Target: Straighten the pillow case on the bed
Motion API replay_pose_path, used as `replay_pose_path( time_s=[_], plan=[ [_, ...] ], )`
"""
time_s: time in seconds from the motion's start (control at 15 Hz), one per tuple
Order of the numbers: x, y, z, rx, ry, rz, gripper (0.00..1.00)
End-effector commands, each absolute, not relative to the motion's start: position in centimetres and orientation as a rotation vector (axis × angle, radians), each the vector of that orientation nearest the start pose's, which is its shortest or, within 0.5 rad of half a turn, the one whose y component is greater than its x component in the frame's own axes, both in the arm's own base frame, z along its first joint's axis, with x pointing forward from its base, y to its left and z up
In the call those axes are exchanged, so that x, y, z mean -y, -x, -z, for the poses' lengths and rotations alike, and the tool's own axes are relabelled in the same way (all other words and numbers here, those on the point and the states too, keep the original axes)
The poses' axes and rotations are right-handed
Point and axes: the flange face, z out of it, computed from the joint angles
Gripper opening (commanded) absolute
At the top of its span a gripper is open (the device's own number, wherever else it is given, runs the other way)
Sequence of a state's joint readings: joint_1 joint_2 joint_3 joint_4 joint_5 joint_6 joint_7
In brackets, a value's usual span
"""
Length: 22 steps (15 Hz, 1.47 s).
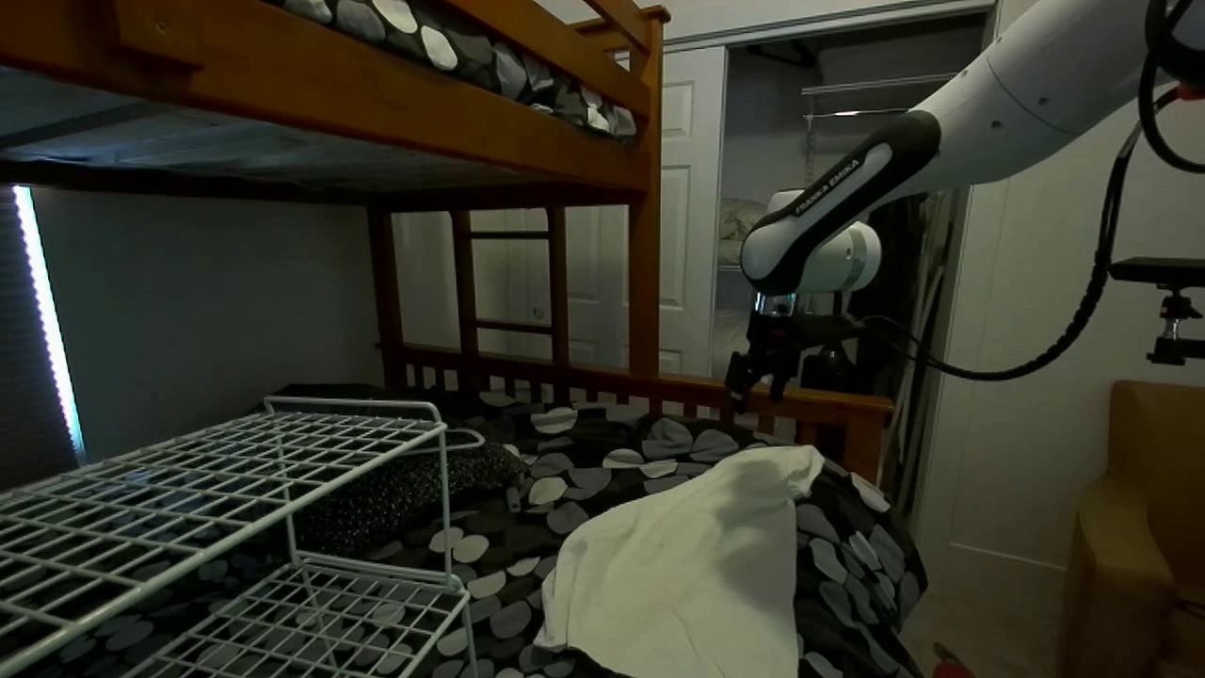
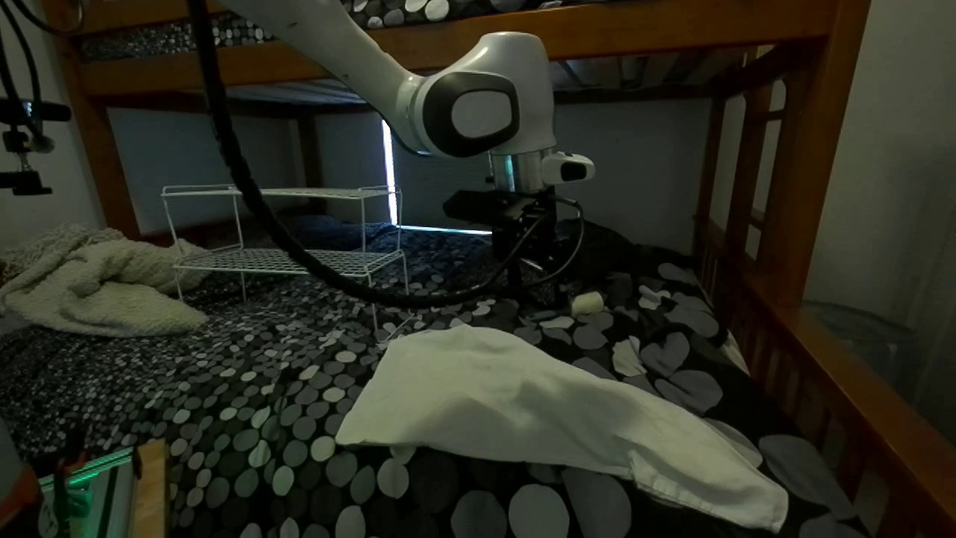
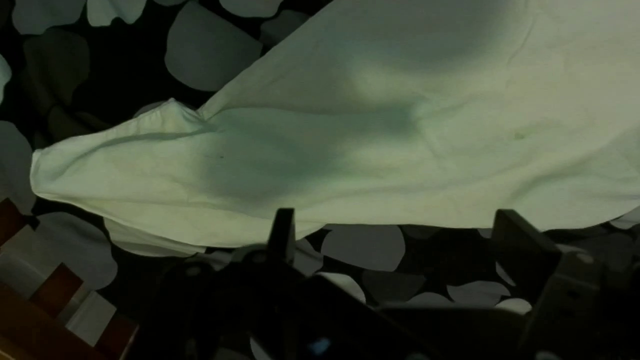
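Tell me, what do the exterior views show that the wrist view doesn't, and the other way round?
Only the exterior views: the white wire rack, the upper bunk and the robot's white arm.

Only the wrist view: a tiny dark speck and a small greenish mark on the pillow case, neither discernible from outside.

Both: that wrinkled pillow case, the pebble-patterned bedding, part of a slatted wooden rail, and the jaws.

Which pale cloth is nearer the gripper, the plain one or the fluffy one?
The plain pillow case, spread out close to the gripper; the fluffy blanket is bunched farther off, beside the rack.
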<state>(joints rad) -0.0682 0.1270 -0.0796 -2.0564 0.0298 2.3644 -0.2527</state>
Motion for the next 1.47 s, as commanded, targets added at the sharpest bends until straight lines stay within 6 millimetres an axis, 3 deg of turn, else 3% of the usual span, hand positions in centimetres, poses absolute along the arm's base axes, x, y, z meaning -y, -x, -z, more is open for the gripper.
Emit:
replay_pose_path(
  time_s=[0.0,0.53,1.07,1.4],
  plan=[
    [7.5,-60.6,-37.9,0.157,3.151,0.352,1.00],
    [4.8,-66.4,-33.0,0.239,3.153,0.306,1.00],
    [5.2,-70.3,-27.1,0.259,3.132,0.228,1.00],
    [5.5,-72.1,-24.8,0.283,3.119,0.282,1.00]
  ],
)
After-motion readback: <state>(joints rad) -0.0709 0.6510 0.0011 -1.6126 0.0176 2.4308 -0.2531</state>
